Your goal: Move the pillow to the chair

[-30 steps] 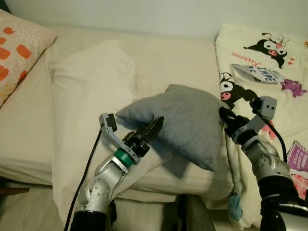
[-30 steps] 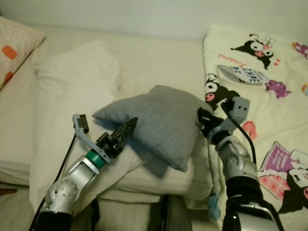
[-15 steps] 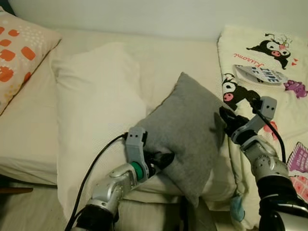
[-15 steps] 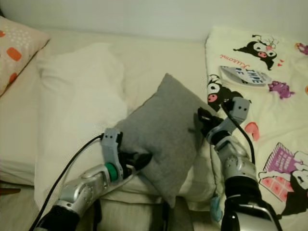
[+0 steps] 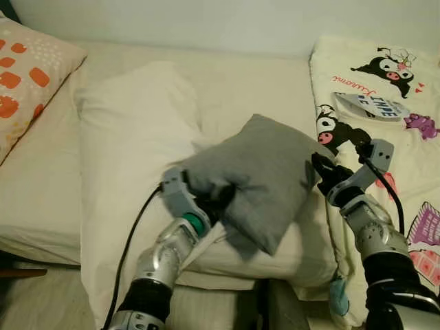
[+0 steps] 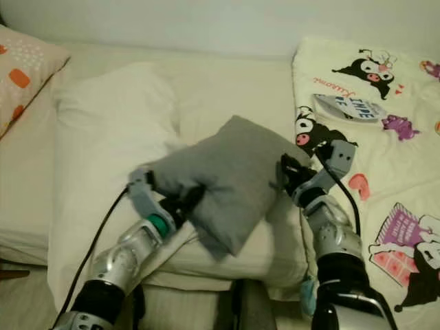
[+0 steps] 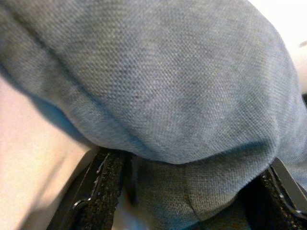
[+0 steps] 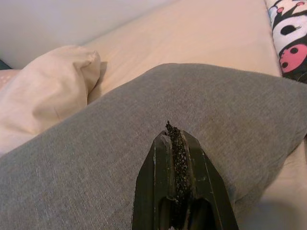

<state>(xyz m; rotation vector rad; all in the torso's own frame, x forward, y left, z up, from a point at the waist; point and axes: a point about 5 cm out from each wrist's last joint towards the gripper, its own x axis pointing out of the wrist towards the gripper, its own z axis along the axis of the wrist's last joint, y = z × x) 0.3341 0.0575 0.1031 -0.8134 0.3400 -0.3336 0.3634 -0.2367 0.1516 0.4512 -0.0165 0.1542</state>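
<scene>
A grey pillow point(image 5: 258, 172) lies tilted on the bed, held up between my two grippers. My left gripper point(image 7: 187, 191) is pushed in under its near left edge; the fingers point(image 7: 96, 191) stand wide open with a fold of grey fabric bulging between them. In the head views those fingers point(image 5: 218, 201) are mostly hidden by the pillow. My right gripper point(image 5: 322, 168) is shut and presses its tips point(image 8: 171, 132) against the pillow's right side.
A large white pillow point(image 5: 130, 137) lies under and left of the grey one. An orange-patterned pillow point(image 5: 27, 75) is at far left, a cartoon-print blanket point(image 5: 385, 89) on the right. The bed's front edge point(image 5: 41, 251) drops off below, and a wall is behind.
The grey pillow, tipped up on its edge half a second ago, has dropped lower and flatter. My left gripper, shut a second ago, has slid under its left edge and opened around it.
</scene>
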